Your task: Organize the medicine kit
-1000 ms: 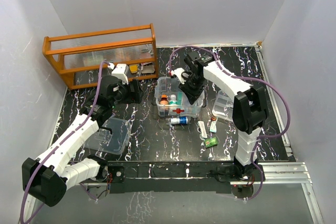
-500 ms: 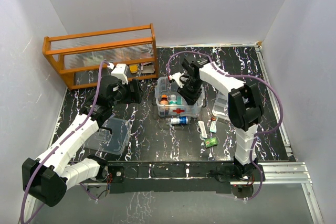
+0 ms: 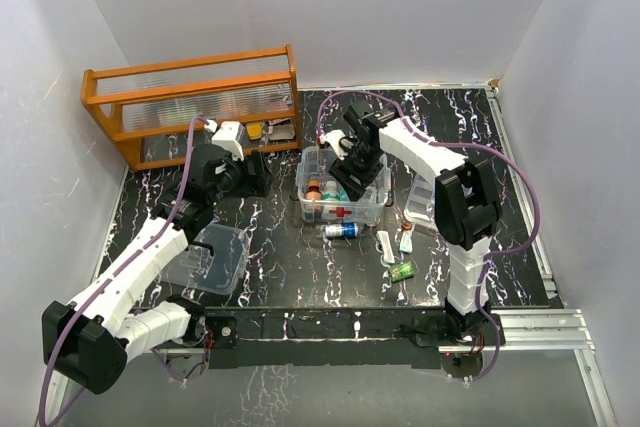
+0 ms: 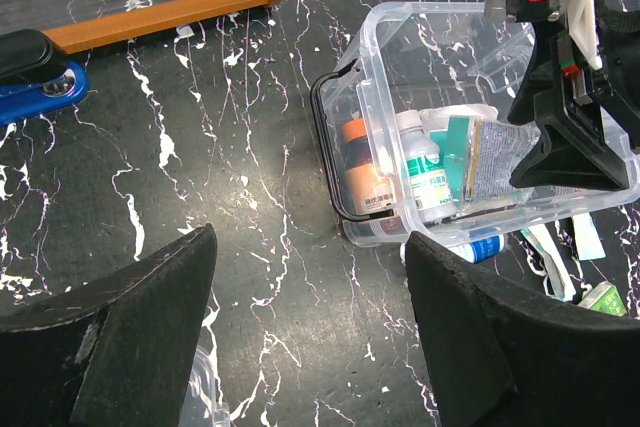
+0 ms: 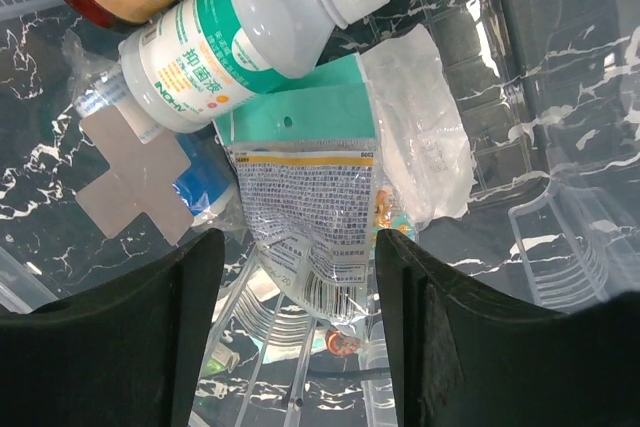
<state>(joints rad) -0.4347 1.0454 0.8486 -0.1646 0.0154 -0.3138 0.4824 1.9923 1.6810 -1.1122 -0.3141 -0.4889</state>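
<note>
The medicine kit (image 3: 312, 209) is a clear box with a red cross, standing mid-table. It holds an orange bottle (image 4: 365, 175), a white bottle with a green label (image 5: 235, 42), a white pouch (image 5: 425, 137) and a teal-topped printed packet (image 5: 305, 202). My right gripper (image 5: 300, 347) reaches down into the kit (image 5: 560, 237) and is open. The packet lies between its fingers with a gap on each side. My left gripper (image 4: 310, 337) hovers open over bare table left of the kit (image 4: 375, 42), holding nothing.
An orange wooden rack (image 3: 190, 97) stands at the back left. A clear plastic lid or tray (image 3: 210, 257) lies near the left arm, another clear piece (image 3: 428, 197) right of the kit. In front lie a blue-white bottle (image 3: 345, 230), white tube (image 3: 386, 245), small bottle (image 3: 407, 238) and green packet (image 3: 403, 270).
My right gripper has shifted slightly left over the kit and its jaws have spread, letting go of the teal-topped packet inside the box. The left arm has not moved.
</note>
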